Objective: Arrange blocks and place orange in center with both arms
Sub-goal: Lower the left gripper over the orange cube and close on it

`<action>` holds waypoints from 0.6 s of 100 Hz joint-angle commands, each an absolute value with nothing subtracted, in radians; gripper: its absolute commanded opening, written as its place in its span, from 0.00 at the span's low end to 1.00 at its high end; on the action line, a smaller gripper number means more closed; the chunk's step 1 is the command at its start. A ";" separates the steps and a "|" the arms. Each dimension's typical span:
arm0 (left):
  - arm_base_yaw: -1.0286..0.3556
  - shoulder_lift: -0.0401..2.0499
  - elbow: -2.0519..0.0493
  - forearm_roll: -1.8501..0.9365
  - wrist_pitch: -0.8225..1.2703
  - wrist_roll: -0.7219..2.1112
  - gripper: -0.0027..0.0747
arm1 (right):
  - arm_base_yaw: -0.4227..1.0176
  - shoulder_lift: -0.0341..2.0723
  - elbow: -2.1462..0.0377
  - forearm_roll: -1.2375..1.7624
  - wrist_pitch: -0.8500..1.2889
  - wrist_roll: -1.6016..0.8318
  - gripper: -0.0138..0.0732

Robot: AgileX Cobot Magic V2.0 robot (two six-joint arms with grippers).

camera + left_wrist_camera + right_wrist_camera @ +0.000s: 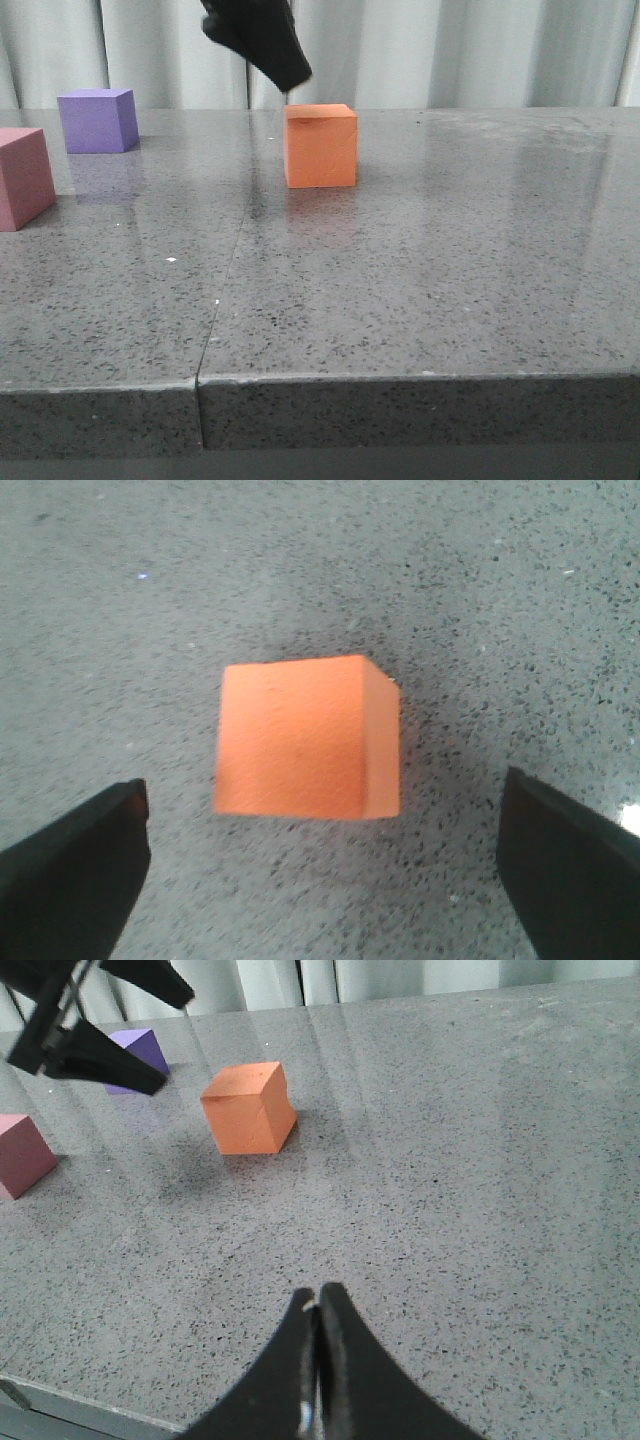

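So the orange cube [321, 146] sits flat on the counter [420, 280], roughly mid-width and toward the far side, with nothing touching it. The left gripper [325, 865] hangs above it, fingers [70, 865] spread wide and holding nothing, the cube lying in the gap between them. I'd guess it's either lined up for a grab or has let go. The right gripper [318, 1310] is raised near the front edge, fingers pressed together, empty, well clear. The purple cube [97, 120] and pink cube [22, 177] are off at the left edge, near each other, not touching. Loads of bare counter right of orange and in front, so arranging has room.
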State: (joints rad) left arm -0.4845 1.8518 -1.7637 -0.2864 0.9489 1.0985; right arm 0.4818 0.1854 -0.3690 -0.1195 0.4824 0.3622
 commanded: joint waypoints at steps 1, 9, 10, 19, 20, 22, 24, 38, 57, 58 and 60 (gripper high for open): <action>-0.501 1.828 -1.797 -0.322 0.889 1.100 0.90 | 0.478 0.193 -0.394 -0.124 0.406 0.356 0.14; -0.506 1.847 -1.797 -0.326 0.870 1.100 0.90 | 0.478 0.193 -0.394 -0.124 0.406 0.356 0.14; -0.506 1.849 -1.797 -0.327 0.865 1.100 0.90 | 0.478 0.193 -0.394 -0.124 0.406 0.356 0.14; -0.506 1.870 -1.799 -0.339 0.841 1.098 0.90 | 0.478 0.193 -0.394 -0.124 0.406 0.356 0.14; -0.506 1.870 -1.799 -0.339 0.841 1.098 0.90 | 0.478 0.193 -0.394 -0.124 0.406 0.356 0.14; -0.506 1.875 -1.799 -0.339 0.837 1.098 0.90 | 0.478 0.193 -0.394 -0.124 0.406 0.356 0.14; -0.506 1.877 -1.799 -0.340 0.831 1.098 0.90 | 0.478 0.193 -0.394 -0.124 0.406 0.356 0.14; -0.506 1.894 -1.799 -0.343 0.791 1.098 0.90 | 0.478 0.193 -0.394 -0.124 0.406 0.356 0.14; -0.506 1.907 -1.799 -0.371 0.766 1.098 0.90 | 0.478 0.193 -0.394 -0.124 0.406 0.356 0.14; -0.506 1.907 -1.799 -0.373 0.766 1.098 0.90 | 0.478 0.193 -0.394 -0.124 0.406 0.356 0.14; -0.506 1.910 -1.799 -0.373 0.766 1.098 0.90 | 0.478 0.193 -0.394 -0.124 0.406 0.356 0.14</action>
State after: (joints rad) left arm -0.4982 1.9498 -1.7653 -0.3271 0.8216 1.0985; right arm 0.4818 0.1854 -0.3690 -0.1195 0.4824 0.3623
